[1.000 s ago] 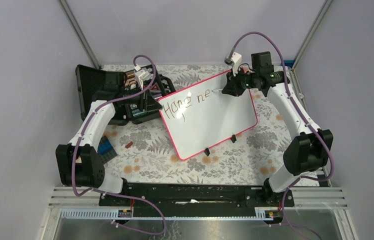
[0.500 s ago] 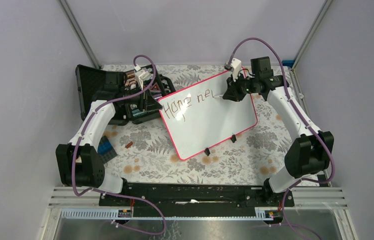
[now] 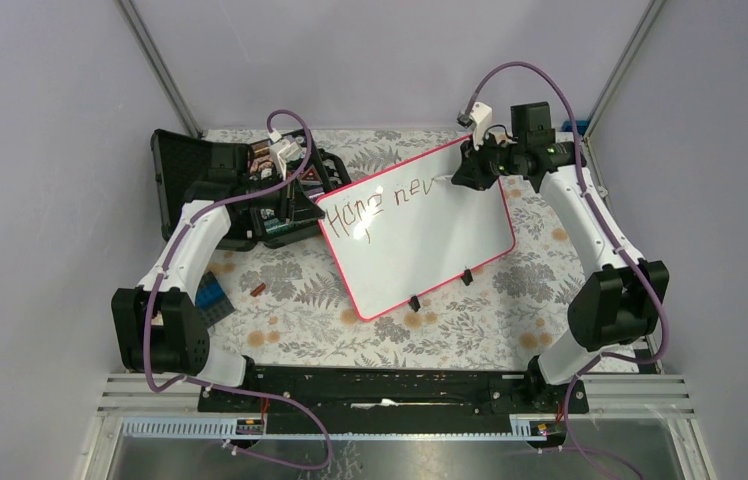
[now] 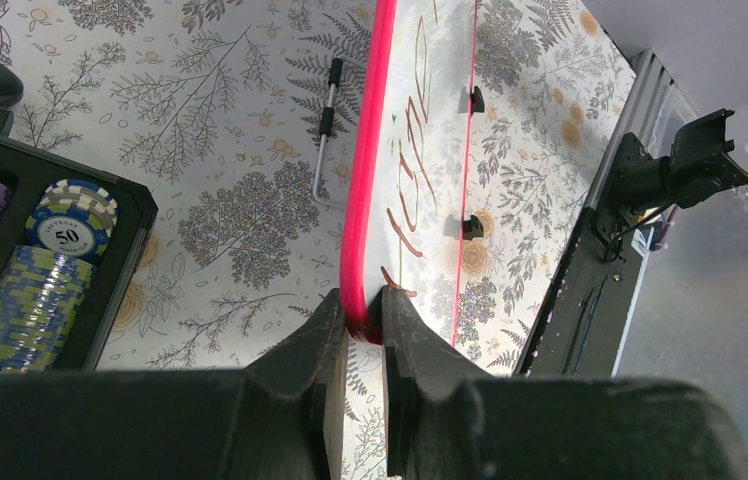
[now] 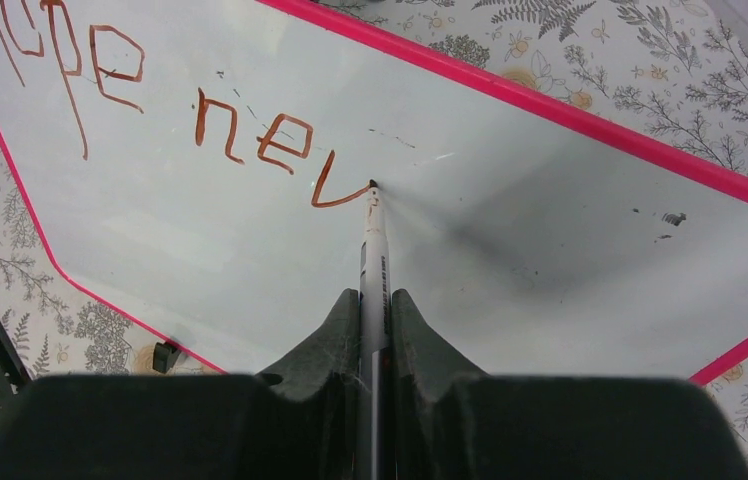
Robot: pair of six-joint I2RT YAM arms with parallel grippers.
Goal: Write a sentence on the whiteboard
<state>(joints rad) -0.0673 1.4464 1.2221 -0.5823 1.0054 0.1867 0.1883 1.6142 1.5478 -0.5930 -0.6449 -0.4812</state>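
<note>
Pinches the whiteboard (image 3: 420, 235) by its pink rim in the clenched left tool (image 4: 360, 312), on the bench (image 3: 290, 300), long axis slanting up toward the right tool (image 5: 374, 300). Grips a marker (image 5: 374, 250) in that tool, tip touching the board at the end of the sentence (image 5: 280, 143), reading "Hope nev". Leaves blank board rightward along that axis. Shows tip contact from the right wrist and from above, rim pinch only from the left.

Left arm (image 3: 190, 240) and right arm (image 3: 585, 215) reach forward, elbows bowed outward. The left gripper (image 4: 365, 318) pinches the whiteboard (image 4: 362, 200) rim between its fingers (image 4: 325, 335). The right gripper (image 5: 375, 300) clamps a marker (image 5: 374, 260) that juts straight ahead of its fingers (image 5: 335, 330).
</note>
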